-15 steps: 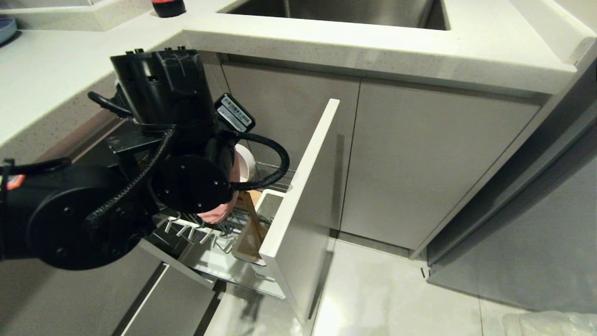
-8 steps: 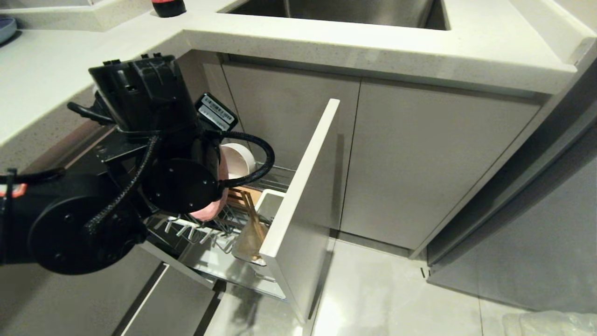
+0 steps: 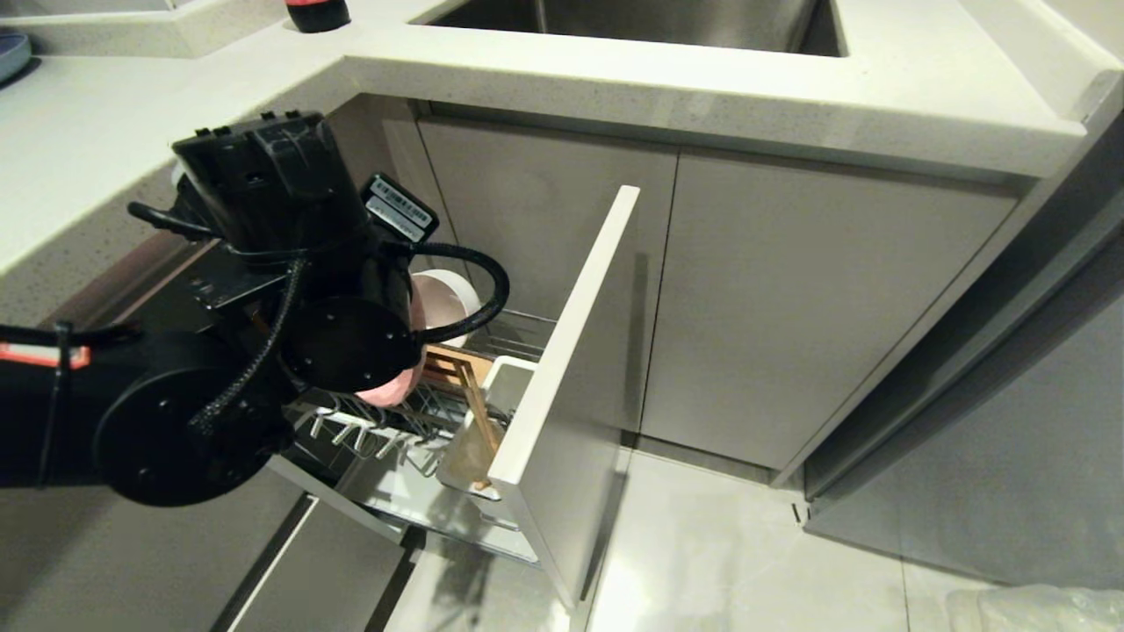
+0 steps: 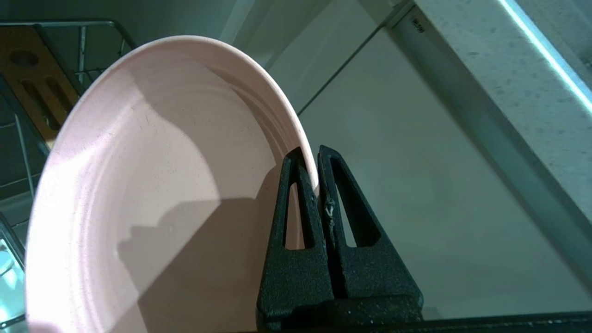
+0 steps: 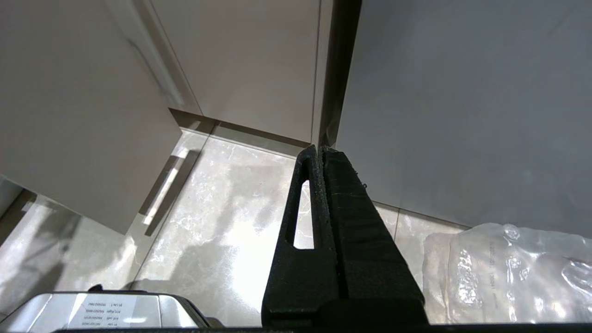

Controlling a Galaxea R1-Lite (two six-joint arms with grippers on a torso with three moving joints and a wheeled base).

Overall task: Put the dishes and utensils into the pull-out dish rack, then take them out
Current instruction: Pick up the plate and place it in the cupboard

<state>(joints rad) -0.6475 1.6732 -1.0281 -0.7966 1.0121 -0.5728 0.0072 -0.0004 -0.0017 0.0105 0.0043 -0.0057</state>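
Plate (image 4: 152, 194) | my left gripper (image 4: 318, 155) pinches its rim, clear only in wrist view | head view: arm hides grip | right gripper (image 5: 319, 150) clenched, empty.

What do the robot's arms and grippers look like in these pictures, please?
The left arm is matte black, built of round joint housings with small screws, a braided black cable and a smooth black hose looping beside it, a barcode sticker and an orange-red band. The left gripper and right gripper have rough black wedge-shaped fingers with triangular cut-outs.
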